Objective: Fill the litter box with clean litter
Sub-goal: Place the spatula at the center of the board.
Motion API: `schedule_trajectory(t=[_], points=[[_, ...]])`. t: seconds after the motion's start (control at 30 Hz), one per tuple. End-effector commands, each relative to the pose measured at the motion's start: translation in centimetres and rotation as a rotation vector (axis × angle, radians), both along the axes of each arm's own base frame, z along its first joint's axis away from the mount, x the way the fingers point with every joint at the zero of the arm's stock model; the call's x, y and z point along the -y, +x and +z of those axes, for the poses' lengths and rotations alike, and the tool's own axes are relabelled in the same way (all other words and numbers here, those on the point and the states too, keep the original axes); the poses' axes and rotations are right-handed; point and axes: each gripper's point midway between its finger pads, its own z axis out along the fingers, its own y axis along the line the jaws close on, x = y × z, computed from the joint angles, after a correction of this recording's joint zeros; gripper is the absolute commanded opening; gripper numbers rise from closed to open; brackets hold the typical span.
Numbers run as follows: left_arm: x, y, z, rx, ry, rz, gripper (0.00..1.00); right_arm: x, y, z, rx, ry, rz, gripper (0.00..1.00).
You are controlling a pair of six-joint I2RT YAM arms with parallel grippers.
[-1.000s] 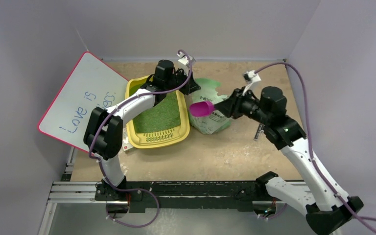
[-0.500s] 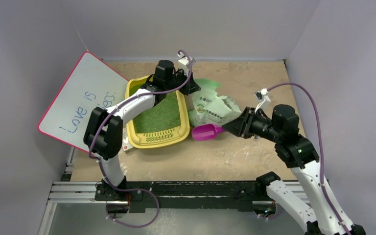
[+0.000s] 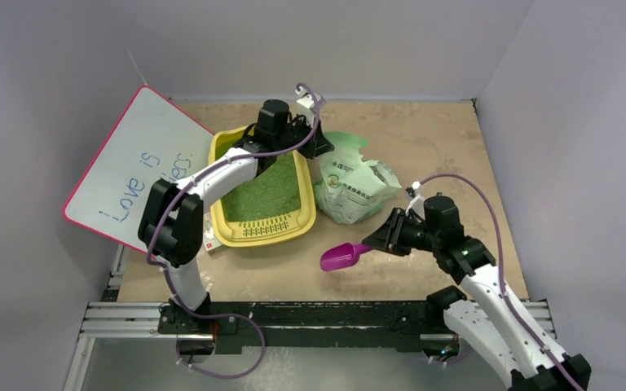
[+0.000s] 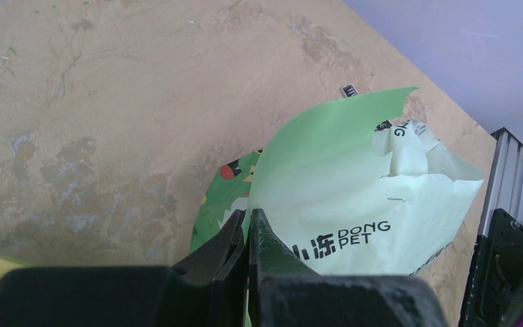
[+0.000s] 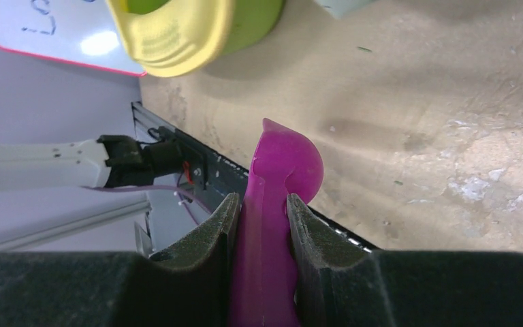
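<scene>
The yellow litter box [image 3: 220, 147] lies left of centre, its floor covered with green clean litter [image 3: 267, 194]; its rim also shows in the right wrist view [image 5: 177, 41]. My left gripper [image 3: 319, 147] is shut on the edge of the pale green litter bag [image 3: 350, 187], whose thin sheet sits between the jaws in the left wrist view [image 4: 354, 204]. My right gripper [image 3: 375, 244] is shut on the handle of the purple scoop [image 3: 341, 258] and holds it low over the table near the front edge; the scoop also shows in the right wrist view [image 5: 272, 204].
A white board with a pink edge [image 3: 126, 175] leans at the left beside the litter box. The metal rail [image 3: 293, 314] runs along the table's front edge, close under the scoop. Grey walls close in the back and both sides.
My right arm has swung the purple scoop from beside the bag's mouth down and toward the front edge of the table. The left gripper, bag and litter box have stayed put.
</scene>
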Motion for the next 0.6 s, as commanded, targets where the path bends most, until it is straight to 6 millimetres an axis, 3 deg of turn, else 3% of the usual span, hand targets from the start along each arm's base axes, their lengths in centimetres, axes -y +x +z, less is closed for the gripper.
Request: schedule_trajectory(t=[0.0,0.2,0.33,0.57], points=[[0.6,-1.5,3.7,0.051,-0.049,-0.045,0.00,-1.5,2.0,-0.2,0.060,0.133,-0.027,0.00],[1.2,-2.4,3.7,0.065,-0.060,-0.057,0.00,-2.4,2.4,-4.7,-0.008,0.211,-0.045,0.00],[1.6,-3.3,3.2,0.068,-0.044,-0.068,0.00,-2.6,1.7,-6.9,-0.075,0.219,-0.033,0.00],[1.4,-3.9,2.3,0.077,-0.024,-0.065,0.00,-1.4,1.1,-8.3,-0.091,0.141,-0.074,0.32]])
